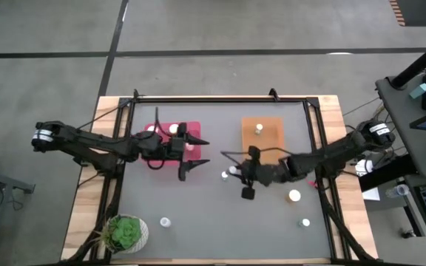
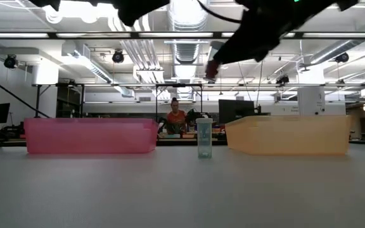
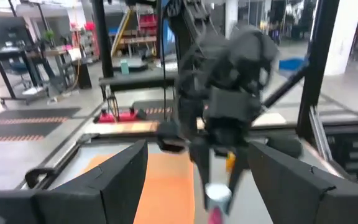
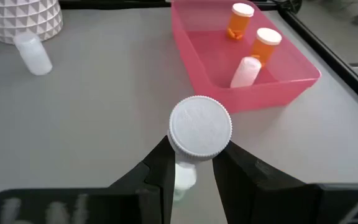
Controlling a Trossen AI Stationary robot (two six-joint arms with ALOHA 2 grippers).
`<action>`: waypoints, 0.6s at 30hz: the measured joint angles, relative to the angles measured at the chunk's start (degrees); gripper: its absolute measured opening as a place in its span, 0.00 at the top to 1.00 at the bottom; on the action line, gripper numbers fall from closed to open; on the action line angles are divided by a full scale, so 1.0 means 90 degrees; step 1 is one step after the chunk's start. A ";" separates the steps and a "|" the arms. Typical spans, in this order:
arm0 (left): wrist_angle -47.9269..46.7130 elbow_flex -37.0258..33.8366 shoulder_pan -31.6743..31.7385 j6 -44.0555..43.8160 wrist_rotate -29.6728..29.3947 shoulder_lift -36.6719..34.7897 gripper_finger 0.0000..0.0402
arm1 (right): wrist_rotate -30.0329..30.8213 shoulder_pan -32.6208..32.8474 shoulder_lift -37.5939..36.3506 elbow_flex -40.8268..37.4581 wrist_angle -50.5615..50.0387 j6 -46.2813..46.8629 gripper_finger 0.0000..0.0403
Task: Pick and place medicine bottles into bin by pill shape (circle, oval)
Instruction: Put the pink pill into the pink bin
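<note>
Worktop (image 1: 198,222) surface is grey, framed by wooden edges and a dark rail. Two trays of like size sit toward the far side: the pink bin (image 1: 170,140) on the left, the orange bin (image 1: 262,137) on the right. The pink bin holds three bottles: two orange-bodied ones (image 4: 241,20) standing upright and one pale one (image 4: 245,71) standing by the right wall. The orange bin holds one white-capped bottle (image 1: 259,129). A white pot (image 1: 126,233) with a green plant stands at the near left corner of the worktop. The left arm reaches over the pink bin; the left pincer (image 1: 196,155) hangs just past the bin's right edge with its fingers spread apart and nothing between them. The right arm extends from the right side toward the middle of the worktop; the right pincer (image 4: 191,158) is clamped on a held bottle (image 4: 200,127), its fingers pressed against the body just below the round white cap, in the gap between the two bins. Loose bottles remain on the worktop: one pale bottle (image 1: 165,221) near the pot, one wider capped bottle (image 1: 294,196) near the right arm, and one small bottle (image 1: 305,222) nearer the front right edge.
</note>
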 joint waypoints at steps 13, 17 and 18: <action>-0.1287 -0.0264 -0.0004 -0.0340 0.0009 -0.0277 0.35 | -0.0844 -0.1063 0.0353 0.0542 0.0376 -0.0781 0.78; -0.0390 -0.0264 -0.0004 -0.0244 0.0020 0.0438 0.35 | -0.0912 -0.1063 0.0689 0.0818 0.0300 -0.0938 0.78; -0.0159 -0.0262 -0.0003 -0.0185 0.0022 0.0631 0.35 | -0.0923 -0.1062 0.0754 0.0908 0.0189 -0.0962 0.78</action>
